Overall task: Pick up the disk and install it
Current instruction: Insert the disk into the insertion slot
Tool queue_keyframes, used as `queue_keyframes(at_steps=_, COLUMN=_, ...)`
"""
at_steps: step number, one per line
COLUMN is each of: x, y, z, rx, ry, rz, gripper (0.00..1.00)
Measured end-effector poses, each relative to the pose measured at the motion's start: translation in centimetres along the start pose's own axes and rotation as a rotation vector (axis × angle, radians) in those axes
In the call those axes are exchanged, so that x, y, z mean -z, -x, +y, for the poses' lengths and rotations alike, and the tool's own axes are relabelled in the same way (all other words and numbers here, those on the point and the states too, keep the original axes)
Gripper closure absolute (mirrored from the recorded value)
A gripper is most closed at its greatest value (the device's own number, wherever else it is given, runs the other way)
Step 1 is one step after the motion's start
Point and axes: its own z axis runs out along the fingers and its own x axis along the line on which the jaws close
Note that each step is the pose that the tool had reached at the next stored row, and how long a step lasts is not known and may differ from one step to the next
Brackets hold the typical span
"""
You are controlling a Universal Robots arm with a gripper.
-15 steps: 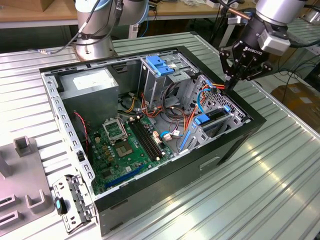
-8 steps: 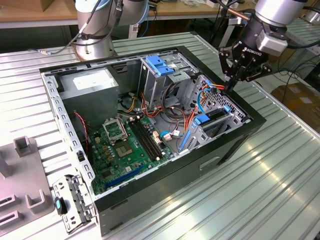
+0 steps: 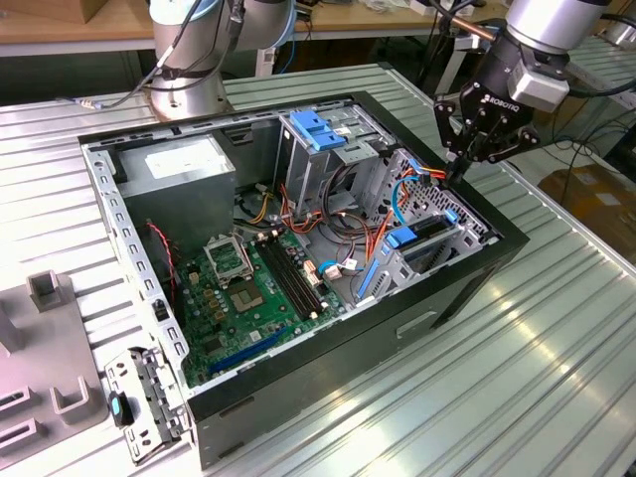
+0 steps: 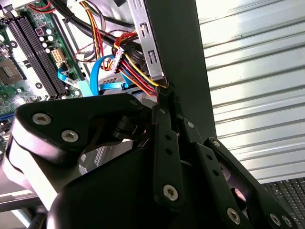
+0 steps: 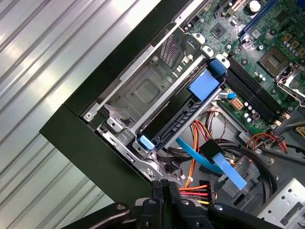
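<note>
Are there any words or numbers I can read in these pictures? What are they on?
On the black body of the gripper: white lettering, a maker's mark, not read out.
On the white sticker of the grey metal box: print too small to read.
On the motherboard: tiny markings, too small to read.
Nothing else is readable.

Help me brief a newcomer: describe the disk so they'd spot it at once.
Find the open computer case on the ribbed metal table. At the case's end on the exterior view's right, a metal bay holds the disk on edge. Blue carrier tabs at both ends set it apart from the bare metal beside it.
</note>
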Motion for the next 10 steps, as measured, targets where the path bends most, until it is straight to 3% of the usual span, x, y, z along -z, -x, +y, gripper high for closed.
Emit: queue_keyframes(at_steps=10, x=0.0, y=0.01, z=0.01, rx=-0.001, ry=0.0001, rz=0.0001, gripper=0.83)
